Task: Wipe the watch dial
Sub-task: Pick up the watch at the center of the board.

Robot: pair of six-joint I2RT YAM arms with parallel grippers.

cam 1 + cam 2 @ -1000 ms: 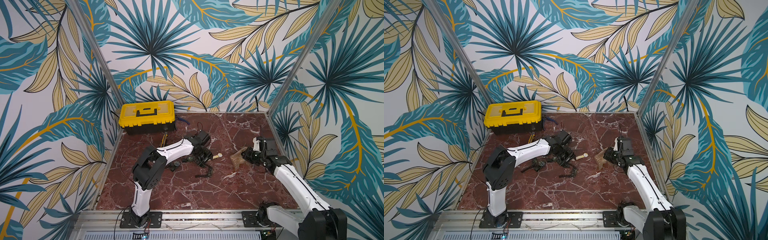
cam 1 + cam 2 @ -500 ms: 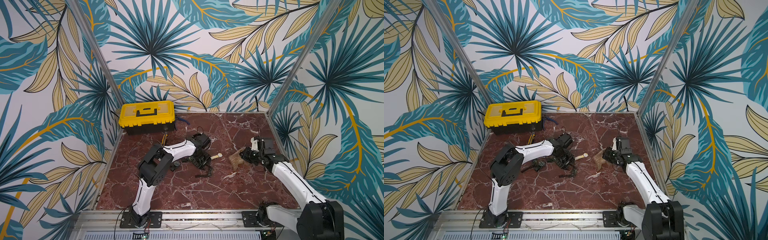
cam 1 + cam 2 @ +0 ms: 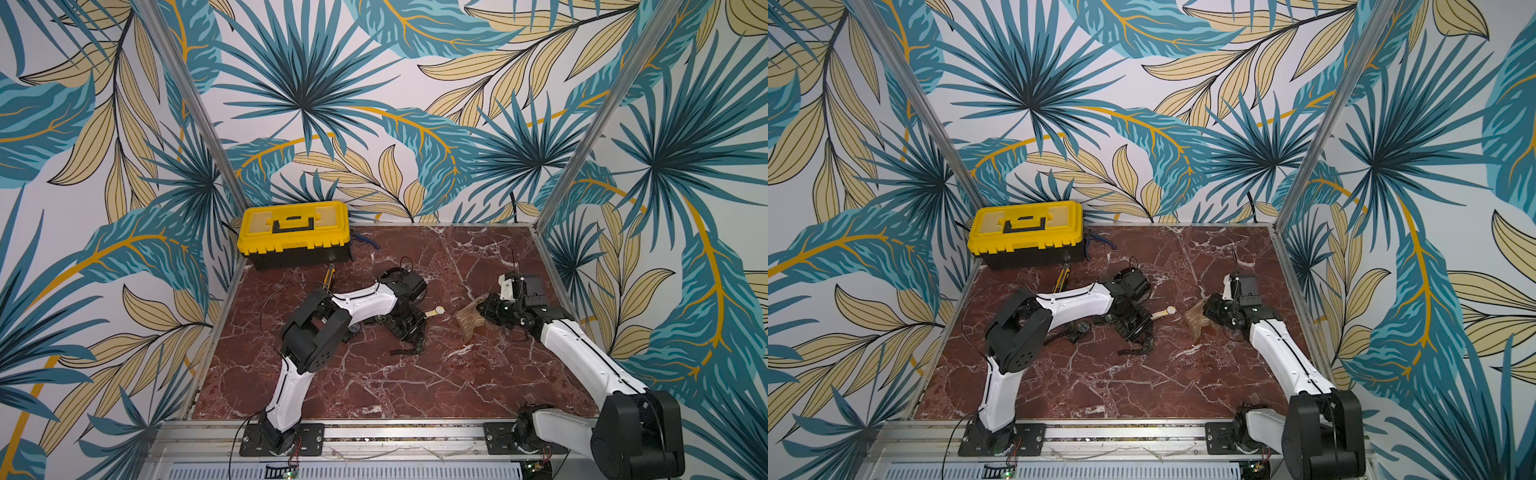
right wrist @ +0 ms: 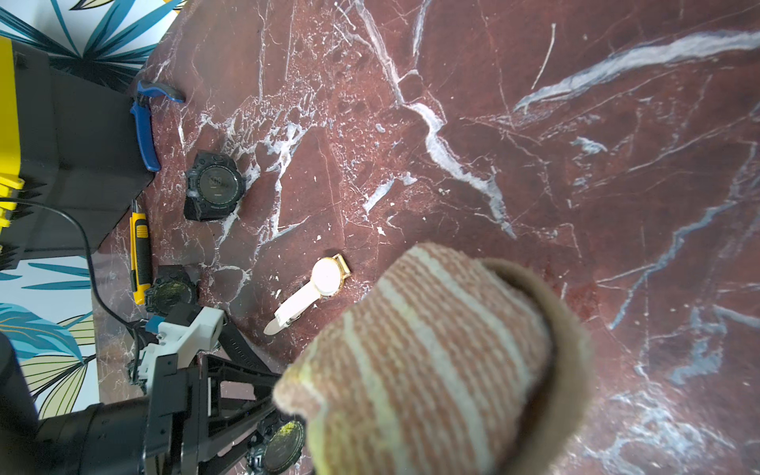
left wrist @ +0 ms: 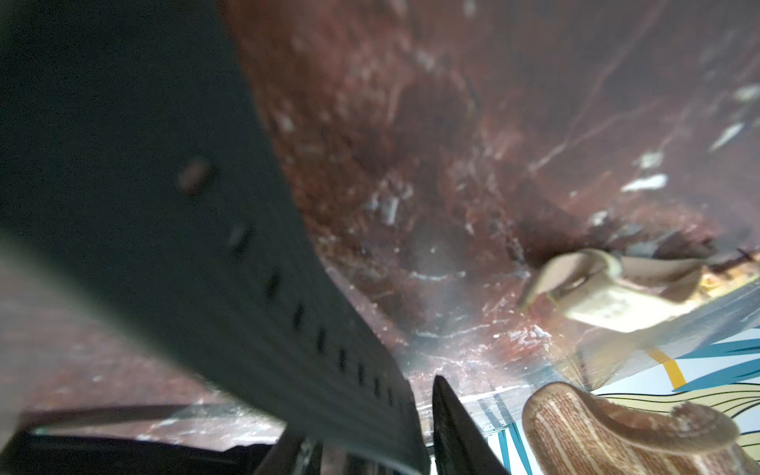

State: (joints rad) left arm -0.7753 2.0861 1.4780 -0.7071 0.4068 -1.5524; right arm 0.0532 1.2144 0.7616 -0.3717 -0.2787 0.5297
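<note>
A black watch (image 4: 283, 450) is lying nearest on the red marble table (image 3: 374, 395), its strap (image 5: 205, 246) crossing the left gripper (image 3: 409, 326), probably for steadying; the grip is not showing. The right gripper (image 3: 482, 309) is pinching a striped cloth (image 3: 467, 322) ready for wiping. Beyond, a yellow toolbox (image 3: 293, 226) is sitting against leafy wallpaper (image 3: 374, 104) lining the booth

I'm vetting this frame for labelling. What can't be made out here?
- Left claw: top views, too small to tell its grip; left wrist view, blurred strap fills it.
- Right claw: right wrist view, cloth hides its jaws.
- White watch: top views, dial too small to read.
</note>
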